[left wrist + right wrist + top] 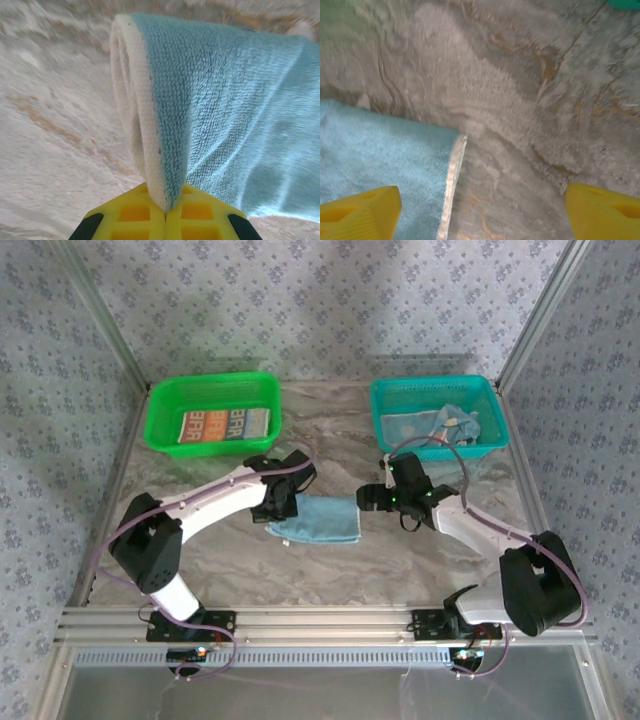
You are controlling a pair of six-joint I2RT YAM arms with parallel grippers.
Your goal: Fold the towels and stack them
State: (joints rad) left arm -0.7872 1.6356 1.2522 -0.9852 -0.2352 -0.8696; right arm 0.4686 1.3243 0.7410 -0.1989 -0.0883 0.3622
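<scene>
The blue towel lies folded on the worktop, its left edge clenched in the left jaws. The right jaws stand apart over its right edge. Behind it sit a green basket with a striped towel and a teal basket with a pale towel.

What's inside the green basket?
A folded striped towel with block letters lies flat in the green basket. Anything under the towel is covered, so I cannot tell.
</scene>
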